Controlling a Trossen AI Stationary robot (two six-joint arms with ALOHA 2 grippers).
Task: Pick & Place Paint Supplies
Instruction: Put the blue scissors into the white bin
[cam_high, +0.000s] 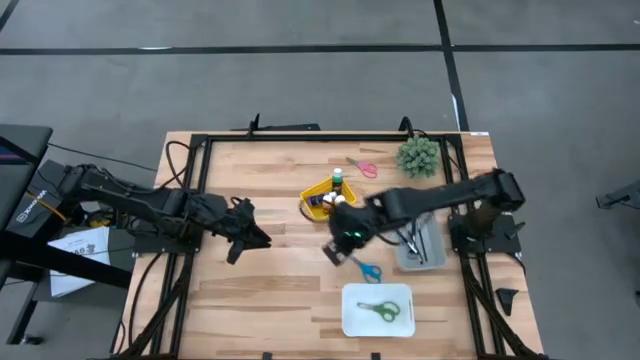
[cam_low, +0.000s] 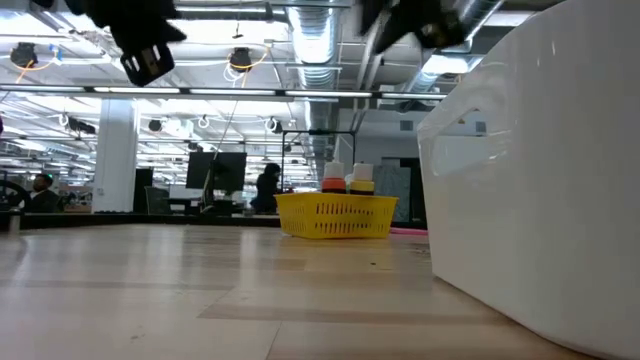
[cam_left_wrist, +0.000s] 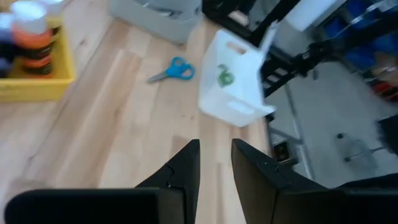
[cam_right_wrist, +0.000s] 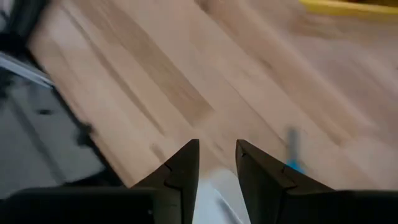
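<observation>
A yellow basket (cam_high: 322, 198) in the table's middle holds several paint bottles. An orange one (cam_low: 334, 181) and a yellow one (cam_low: 362, 180) stand upright in it, and a green bottle (cam_high: 338, 178) stands at its far side. Thin dark brushes (cam_high: 415, 243) lie in a grey tray (cam_high: 421, 250). My right gripper (cam_high: 337, 250) hangs above the wood just near of the basket, its fingers (cam_right_wrist: 186, 165) narrowly open with nothing held. My left gripper (cam_high: 250, 240) hovers left of centre, also narrowly open (cam_left_wrist: 214, 168) and empty.
Blue scissors (cam_high: 368, 268) lie just right of my right gripper. A white tray (cam_high: 378, 308) with green scissors sits at the near edge. Pink scissors (cam_high: 362, 167) and a spiky green plant (cam_high: 418, 155) are at the far right. Bare wood lies between the two grippers.
</observation>
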